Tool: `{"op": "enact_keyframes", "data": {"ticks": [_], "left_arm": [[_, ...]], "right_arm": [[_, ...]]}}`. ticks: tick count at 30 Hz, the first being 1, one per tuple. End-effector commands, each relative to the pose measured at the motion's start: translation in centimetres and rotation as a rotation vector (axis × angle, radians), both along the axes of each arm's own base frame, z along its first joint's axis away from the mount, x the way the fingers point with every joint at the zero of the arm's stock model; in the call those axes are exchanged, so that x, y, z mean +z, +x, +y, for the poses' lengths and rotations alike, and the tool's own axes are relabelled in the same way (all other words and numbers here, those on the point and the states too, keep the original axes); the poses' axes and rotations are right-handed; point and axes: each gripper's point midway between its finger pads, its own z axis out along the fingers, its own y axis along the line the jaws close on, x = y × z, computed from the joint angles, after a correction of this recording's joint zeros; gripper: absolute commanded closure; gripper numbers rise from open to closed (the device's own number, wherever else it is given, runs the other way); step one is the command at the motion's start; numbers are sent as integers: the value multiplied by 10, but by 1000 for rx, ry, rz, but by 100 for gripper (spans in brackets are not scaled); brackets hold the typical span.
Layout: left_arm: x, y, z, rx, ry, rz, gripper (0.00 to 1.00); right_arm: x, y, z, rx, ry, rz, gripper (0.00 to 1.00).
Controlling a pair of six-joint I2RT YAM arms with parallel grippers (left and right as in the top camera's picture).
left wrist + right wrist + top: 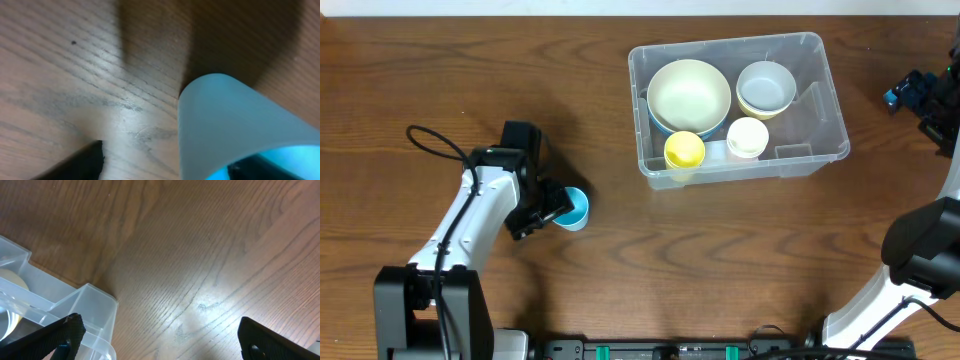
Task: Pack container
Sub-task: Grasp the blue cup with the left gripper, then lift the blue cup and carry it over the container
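A large clear plastic rectangular container [825, 120] with rounded corners sits on the brown wood-grain table [440, 60], right of centre and toward the far edge. Inside it are a wide cream bowl [689, 90] nested in a blue one, a smaller white bowl [766, 86], a yellow cup [684, 150] and a cream cup [748, 137]. A whitish patch [716, 151] between the two cups may be a label, but any print on it is too small to read. The left gripper [552, 208] is at a small translucent blue plastic cup [577, 209], well left of the container. Its fingers are spread, one clear of the cup's wall with bare wood between and the other showing dark within the cup. The right gripper [167, 342] hangs just past the container's right end, fingers wide apart and empty.
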Motion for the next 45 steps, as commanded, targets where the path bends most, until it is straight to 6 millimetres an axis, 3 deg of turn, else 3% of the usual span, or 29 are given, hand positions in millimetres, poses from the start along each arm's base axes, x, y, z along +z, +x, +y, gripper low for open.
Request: {"op": "enact_keyframes", "data": {"ticks": [1, 5, 10, 13, 15, 19, 25, 28, 34, 39, 45], "left_arm": [[-3, -3, 0, 1, 3, 14, 59], [-2, 0, 0, 1, 2, 6, 94], [5, 7, 0, 0, 1, -14, 94], [21, 19, -1, -19, -2, -53, 94], [42, 34, -2, -46, -4, -109, 94], [109, 69, -5, -71, -8, -280, 94], [228, 111, -17, -93, -29, -614, 94], [269, 122, -47, -186, -54, -750, 94], [301, 128, -140, -437, -144, -935, 94], [294, 125, -214, -577, -223, -970, 94], [251, 129, -282, -740, -244, -944, 94]], "right_arm": [[1, -2, -2, -20, -6, -3, 1], [1, -2, -2, -20, -6, -3, 1], [1, -2, -2, -20, -6, -3, 1], [1, -2, -2, -20, -6, -3, 1], [1, -2, -2, -20, -6, -3, 1], [1, -2, -2, -19, -6, -3, 1], [1, -2, -2, -20, -6, -3, 1], [1, -2, -2, -20, -6, -3, 1], [1, -2, -2, -20, -6, -3, 1], [1, -2, -2, -20, -6, -3, 1], [1, -2, -2, -20, -6, -3, 1]]}}
